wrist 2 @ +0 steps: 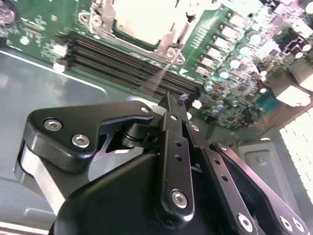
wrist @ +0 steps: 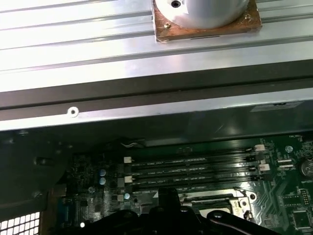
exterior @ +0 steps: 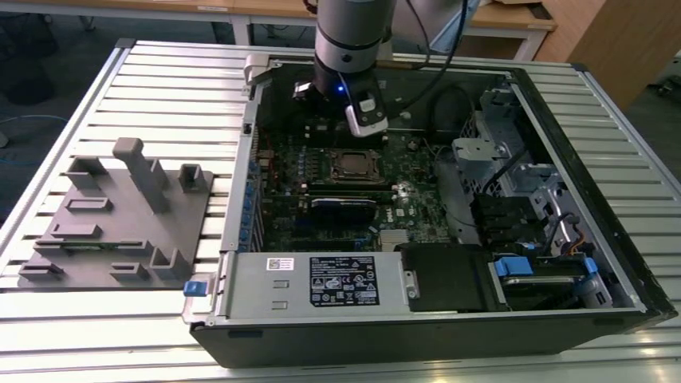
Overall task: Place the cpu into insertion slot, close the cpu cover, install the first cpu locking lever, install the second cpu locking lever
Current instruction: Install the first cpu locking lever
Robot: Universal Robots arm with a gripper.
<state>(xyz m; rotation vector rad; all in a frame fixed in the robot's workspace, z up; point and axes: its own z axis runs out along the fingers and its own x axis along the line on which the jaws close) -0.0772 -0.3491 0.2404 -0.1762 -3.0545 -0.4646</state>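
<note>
Gripper (wrist 2: 173, 100) is hovering over the motherboard (wrist 2: 215, 29), fingers clenched together. Cpu (wrist 2: 142, 17) is sitting in the insertion slot (wrist 2: 165, 45).

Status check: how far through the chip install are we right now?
Not quite done: the chip lies in the socket, with the metal cover seemingly flat around it.
In hand: the gripper hovers close beside the socket. A thin lever rises from the socket's corner, apparently unlatched.
Left: at least that lever needs locking. I cannot tell the state of the other lever.
</note>
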